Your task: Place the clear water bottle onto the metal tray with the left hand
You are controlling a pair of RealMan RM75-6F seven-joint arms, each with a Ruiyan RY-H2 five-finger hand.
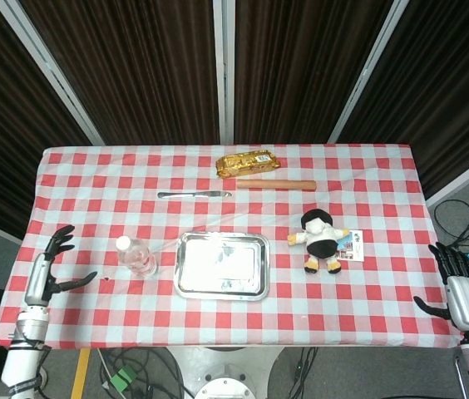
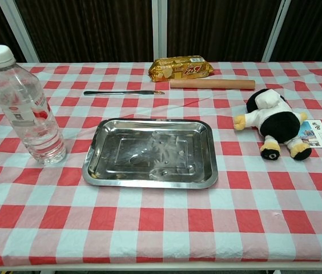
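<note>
The clear water bottle (image 1: 137, 258) (image 2: 27, 108), white-capped, stands upright on the checked cloth just left of the empty metal tray (image 1: 222, 265) (image 2: 151, 153). My left hand (image 1: 50, 271) hovers over the table's left edge, fingers spread and empty, a short way left of the bottle and not touching it. Off the table's right front corner my right hand (image 1: 461, 295) hangs with fingers apart, holding nothing. Neither hand shows in the chest view.
A butter knife (image 1: 193, 194) lies behind the tray. Further back are a gold snack packet (image 1: 250, 161) and a wooden rolling pin (image 1: 274, 184). A black-and-white plush toy (image 1: 321, 241) lies on a small card (image 1: 352, 245) right of the tray.
</note>
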